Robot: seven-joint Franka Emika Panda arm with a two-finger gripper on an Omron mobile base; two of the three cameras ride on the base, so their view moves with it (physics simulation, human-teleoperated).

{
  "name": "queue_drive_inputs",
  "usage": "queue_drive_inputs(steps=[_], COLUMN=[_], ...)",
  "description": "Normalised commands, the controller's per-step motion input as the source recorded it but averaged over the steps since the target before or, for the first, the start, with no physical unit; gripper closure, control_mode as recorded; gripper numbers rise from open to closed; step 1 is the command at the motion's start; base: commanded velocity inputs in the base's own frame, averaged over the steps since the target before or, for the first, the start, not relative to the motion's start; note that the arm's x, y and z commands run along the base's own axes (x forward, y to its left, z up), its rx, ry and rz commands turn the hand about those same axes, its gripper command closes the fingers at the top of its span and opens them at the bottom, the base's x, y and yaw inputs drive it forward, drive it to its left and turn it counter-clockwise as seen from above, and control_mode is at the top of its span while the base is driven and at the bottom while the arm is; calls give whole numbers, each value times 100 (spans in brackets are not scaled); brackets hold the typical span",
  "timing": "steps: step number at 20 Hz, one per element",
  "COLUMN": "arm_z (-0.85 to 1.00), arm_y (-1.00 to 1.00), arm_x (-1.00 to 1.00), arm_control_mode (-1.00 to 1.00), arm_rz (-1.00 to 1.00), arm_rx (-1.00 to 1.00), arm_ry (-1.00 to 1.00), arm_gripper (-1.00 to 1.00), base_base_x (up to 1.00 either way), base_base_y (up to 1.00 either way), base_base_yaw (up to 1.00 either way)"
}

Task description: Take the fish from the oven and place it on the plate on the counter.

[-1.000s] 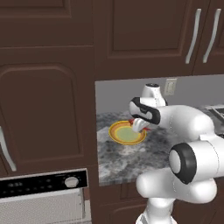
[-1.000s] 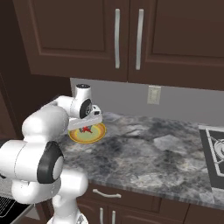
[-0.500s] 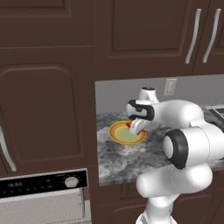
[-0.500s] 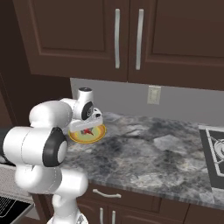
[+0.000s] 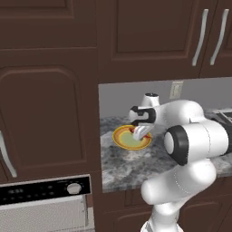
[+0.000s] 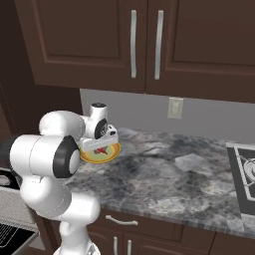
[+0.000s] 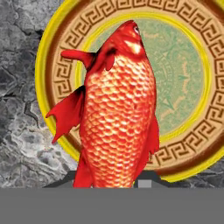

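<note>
Lowering the fish [image 7: 117,109] squarely over the plate [image 7: 197,92] before letting go should keep it off the rim. The gripper [image 5: 140,131], jaws partly closed on the fish, hangs just above the plate on the counter [image 6: 164,174], arm folded back with the hand pointing down.

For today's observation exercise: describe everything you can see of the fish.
The fish is red-orange with scaled, glossy-looking skin, darker red fins and a small eye near its snout. It is slender and tapered, held at its tail end in the pincer, over the yellow plate on the granite counter. Whether it touches the plate cannot be told.
</note>
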Motion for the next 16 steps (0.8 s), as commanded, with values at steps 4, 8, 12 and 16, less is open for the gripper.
queue_drive_inputs(steps=[4, 8, 12, 16], arm_z=[-11, -12, -6, -6], arm_y=[9, 16, 14, 9], arm_x=[37, 37, 18, 4], arm_control_mode=[-100, -100, -100, -100], arm_rz=[0, 0, 0, 0], arm_rx=[0, 0, 0, 0], arm_ry=[0, 0, 0, 0], arm_gripper=[100, 100, 100, 100], base_base_x=[0, 0, 0, 0], base_base_y=[0, 0, 0, 0], base_base_yaw=[0, 0, 0, 0])
